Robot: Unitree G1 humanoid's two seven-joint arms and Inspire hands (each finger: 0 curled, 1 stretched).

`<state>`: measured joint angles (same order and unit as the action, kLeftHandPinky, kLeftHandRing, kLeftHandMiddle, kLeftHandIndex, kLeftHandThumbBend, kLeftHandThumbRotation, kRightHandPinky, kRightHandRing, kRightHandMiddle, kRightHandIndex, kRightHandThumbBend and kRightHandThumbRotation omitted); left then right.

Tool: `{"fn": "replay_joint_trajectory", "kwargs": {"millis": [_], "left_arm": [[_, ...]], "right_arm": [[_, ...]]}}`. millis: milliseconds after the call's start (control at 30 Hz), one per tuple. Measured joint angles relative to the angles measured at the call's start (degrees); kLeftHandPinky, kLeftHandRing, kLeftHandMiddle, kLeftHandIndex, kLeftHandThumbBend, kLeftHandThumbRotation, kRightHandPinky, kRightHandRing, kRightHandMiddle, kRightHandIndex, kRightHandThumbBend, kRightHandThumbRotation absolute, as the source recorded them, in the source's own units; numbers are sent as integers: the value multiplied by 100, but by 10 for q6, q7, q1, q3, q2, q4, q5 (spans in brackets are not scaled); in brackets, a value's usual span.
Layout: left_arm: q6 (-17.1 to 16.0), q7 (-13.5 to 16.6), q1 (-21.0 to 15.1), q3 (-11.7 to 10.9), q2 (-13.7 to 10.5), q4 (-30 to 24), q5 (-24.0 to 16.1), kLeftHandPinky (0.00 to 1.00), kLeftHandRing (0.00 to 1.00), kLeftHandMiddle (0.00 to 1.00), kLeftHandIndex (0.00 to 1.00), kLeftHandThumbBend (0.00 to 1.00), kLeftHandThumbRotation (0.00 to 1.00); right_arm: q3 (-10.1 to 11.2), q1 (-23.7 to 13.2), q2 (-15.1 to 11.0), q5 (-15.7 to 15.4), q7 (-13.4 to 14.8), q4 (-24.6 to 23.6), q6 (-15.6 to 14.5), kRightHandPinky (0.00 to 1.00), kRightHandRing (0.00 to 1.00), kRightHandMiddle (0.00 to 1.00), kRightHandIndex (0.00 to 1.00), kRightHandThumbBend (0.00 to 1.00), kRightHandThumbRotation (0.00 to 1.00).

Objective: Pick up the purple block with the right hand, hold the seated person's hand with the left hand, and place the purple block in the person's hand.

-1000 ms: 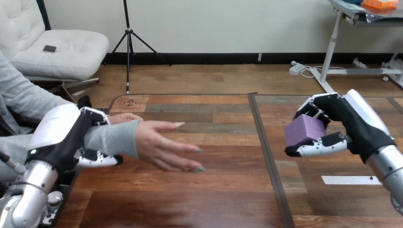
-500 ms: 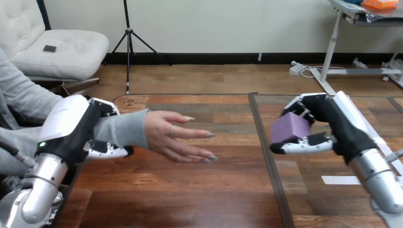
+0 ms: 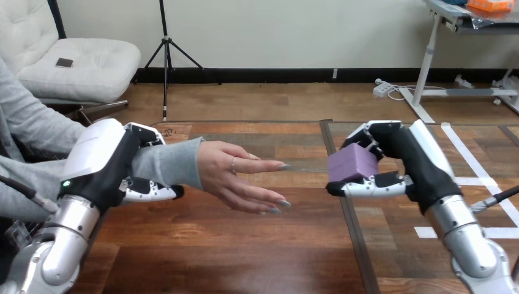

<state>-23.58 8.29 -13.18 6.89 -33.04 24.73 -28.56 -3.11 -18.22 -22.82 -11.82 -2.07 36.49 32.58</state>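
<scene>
Right hand (image 3: 409, 160) moved leftward; clutches purple block (image 3: 350, 164)

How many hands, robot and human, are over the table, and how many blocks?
Robot hands: 2 (left hand curled round the person's wrist, right hand gripping the purple block)
Human hands: 1 (person's hand, fingers outstretched)
Blocks: 1
Total: 4

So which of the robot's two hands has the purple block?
The right hand, curled round the purple block; the left hand is wrapped round the person's wrist instead.
</scene>
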Motion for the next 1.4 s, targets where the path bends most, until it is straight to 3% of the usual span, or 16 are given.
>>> {"fn": "replay_joint_trajectory", "kwargs": {"millis": [367,867,1400], "left_arm": [[0,2,-4,0,16,0,-13,16,22,29,31,70,0],[-15,9,-10,0,28,3,-13,16,22,28,31,69,0],[-32,12,-15,0,41,9,-13,17,22,28,32,70,0]], "right_arm": [[-1,0,30,-1,10,-1,0,34,36,41,42,85,0],[-11,0,55,-29,24,-18,-13,34,35,40,42,84,0],[-15,0,80,-26,23,-45,-25,33,34,40,43,84,0]]}}
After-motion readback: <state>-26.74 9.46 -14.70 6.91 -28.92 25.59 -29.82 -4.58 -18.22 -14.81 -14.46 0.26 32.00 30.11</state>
